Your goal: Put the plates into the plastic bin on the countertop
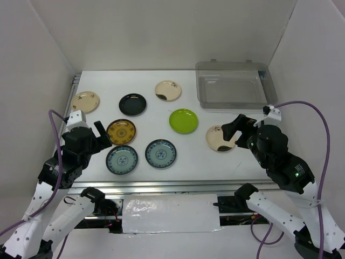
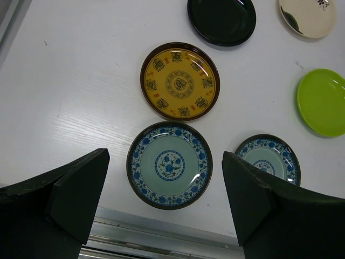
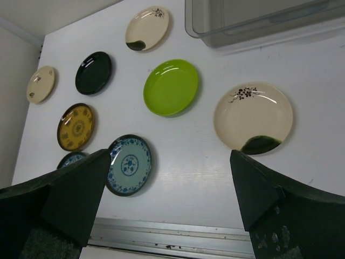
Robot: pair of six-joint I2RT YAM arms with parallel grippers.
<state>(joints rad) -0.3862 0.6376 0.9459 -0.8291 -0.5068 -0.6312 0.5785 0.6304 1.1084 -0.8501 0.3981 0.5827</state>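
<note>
Both pincers hang spread wide and hold nothing. The left pincer (image 2: 164, 181) is above the near-left teal plate (image 2: 169, 165). The right pincer (image 3: 170, 181) is near the cream plate (image 3: 253, 117) that lies closest to the plastic bin (image 1: 233, 106). Every plate lies on the desk (image 1: 108, 81), none in the bin. The bin stands at the far right corner and looks empty.

What can go wrong, in my judgement:
- The plates are shallow w/ low rims, flat on a smooth desk. A finger that comes down a bit off the rim will probably push the plate instead of catching it.
- Both teal plates are near the front metal rail (image 1: 161, 186), so a push there can send one against the rail or over it.
- The bin is well apart from the left-side plates. A long carry w/ a thin rim grip can let a plate tilt and slip out.
- If both arms go to the bin together, they can hit each other.
- A plate released on the bin's rim, not inside, can tip back out.

Count: 8 plates, i.e. 3 cream (others at far left (image 1: 85, 101) and far middle (image 1: 168, 90)), 1 black plate (image 1: 132, 104), 1 lime green plate (image 1: 183, 121), 1 mustard plate (image 1: 121, 131), 2 teal (second teal plate (image 1: 160, 153)). Also 1 bin and 2 pincers.
</note>
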